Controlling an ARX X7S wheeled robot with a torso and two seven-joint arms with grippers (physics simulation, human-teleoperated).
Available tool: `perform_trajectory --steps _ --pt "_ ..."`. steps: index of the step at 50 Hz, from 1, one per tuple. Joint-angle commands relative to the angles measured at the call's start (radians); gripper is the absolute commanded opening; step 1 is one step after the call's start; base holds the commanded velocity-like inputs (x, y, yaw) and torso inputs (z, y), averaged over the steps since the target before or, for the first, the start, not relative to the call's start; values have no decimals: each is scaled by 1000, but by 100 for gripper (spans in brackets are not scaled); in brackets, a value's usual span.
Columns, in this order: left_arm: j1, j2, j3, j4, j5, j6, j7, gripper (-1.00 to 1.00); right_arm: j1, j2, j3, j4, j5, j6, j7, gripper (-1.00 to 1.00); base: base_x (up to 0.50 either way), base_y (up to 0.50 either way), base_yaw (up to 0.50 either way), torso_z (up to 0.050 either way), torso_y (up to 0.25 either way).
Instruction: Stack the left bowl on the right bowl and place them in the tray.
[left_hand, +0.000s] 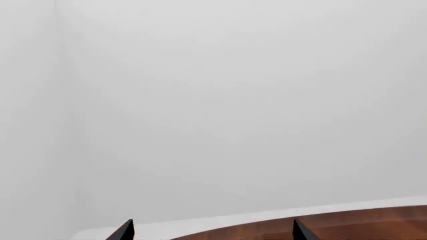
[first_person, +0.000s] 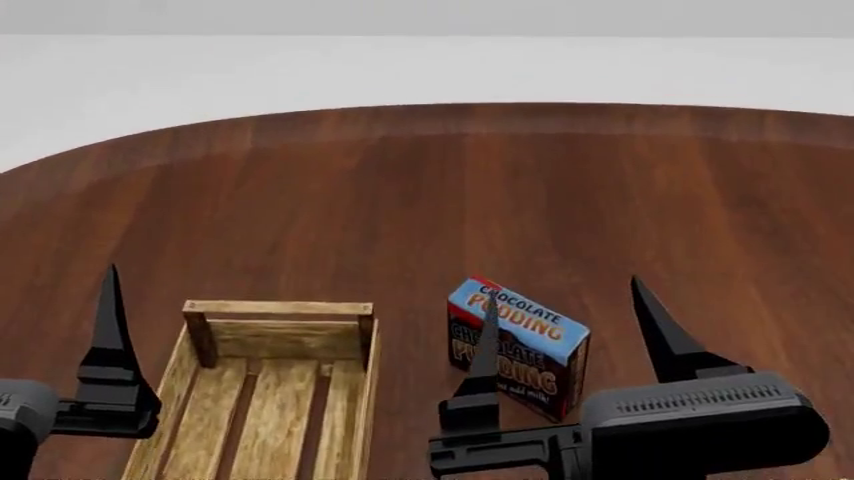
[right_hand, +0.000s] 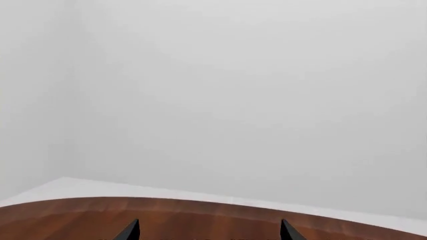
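Neither bowl shows in any view. The tray (first_person: 283, 338), a light-wood crate with a slatted bottom, lies at the near left of the brown table (first_person: 427, 190) and holds nothing. My left gripper (left_hand: 213, 231) is open, its tips far apart over the table's edge; in the head view only one of its fingers (first_person: 110, 335) shows, just left of the tray. My right gripper (first_person: 571, 330) is open too, hovering in front of the pudding box with nothing between its fingers (right_hand: 131, 231).
A blue-and-black chocolate pudding box (first_person: 534, 322) stands upright to the right of the tray. The table's curved far edge (right_hand: 200, 202) meets a pale floor and white walls. Both wrist views show mostly blank wall.
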Motion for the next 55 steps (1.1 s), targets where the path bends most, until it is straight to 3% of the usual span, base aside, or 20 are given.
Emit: perform_trajectory --steps 1,10,24,31,43,53,55 --pt "31 -13 -2 29 -15 6 0 100 1 2 0 -7 8 13 13 100 0 0 0 0 0" --pt "46 -33 19 29 1 13 10 100 2 7 -3 -29 16 37 23 100 0 0 0 0 -14" --pt "30 -41 23 21 -4 7 10 100 17 1 25 -62 80 119 36 100 -1 0 0 0 -250" --pt "26 -45 37 11 3 17 14 100 49 5 26 -111 97 247 77 100 -2 0 0 0 -250" --pt "9 -45 40 38 3 -13 2 100 170 50 -3 -301 115 664 186 100 -1 0 0 0 -208" --pt "37 -42 -14 75 -6 -14 -43 100 319 -24 189 -436 288 1121 167 100 0 0 0 0 0" --pt "48 -47 -17 80 0 -2 -46 100 326 6 219 -411 413 1134 246 100 0 0 0 0 0"
